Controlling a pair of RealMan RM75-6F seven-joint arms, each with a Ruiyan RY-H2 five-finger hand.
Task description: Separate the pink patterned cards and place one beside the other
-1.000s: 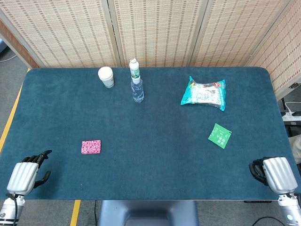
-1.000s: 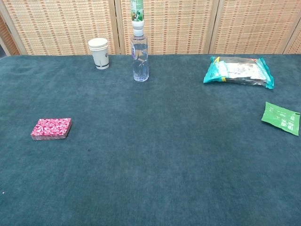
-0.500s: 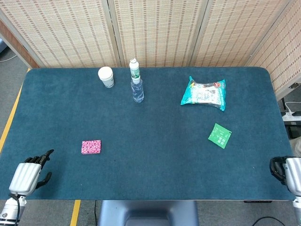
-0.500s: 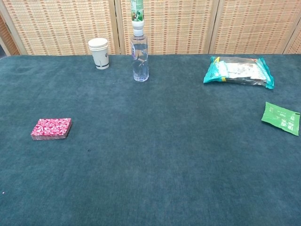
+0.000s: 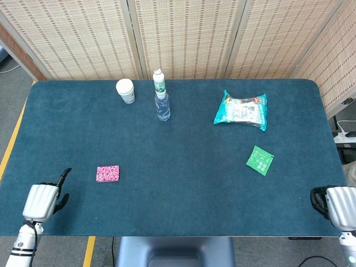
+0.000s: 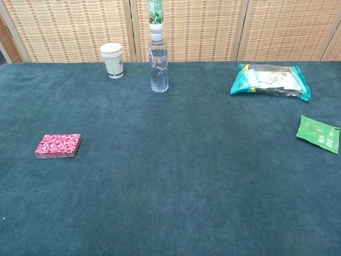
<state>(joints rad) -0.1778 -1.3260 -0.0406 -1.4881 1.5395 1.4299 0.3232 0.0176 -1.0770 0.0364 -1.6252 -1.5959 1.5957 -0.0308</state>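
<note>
Reaching for the pink cards [image 5: 107,173] comes first: stack sits intact, left-front of the surface [image 5: 183,161]. Left hand [image 5: 43,199] nearby, fingers spread, holding nothing. Right hand [image 5: 336,204]: closed, empty. Pinch top cards only, lift slowly.

At the lower left of the head view sits the left hand [image 5: 43,199], a rounded silver-grey metal back plate with black jointed fingers [image 5: 63,177] projecting from it. Below it a slim white wrist segment carries a thin dark cable. At the lower right, the right hand [image 5: 336,204] has the same silver-grey shell, with black finger parts at its left edge.
</note>
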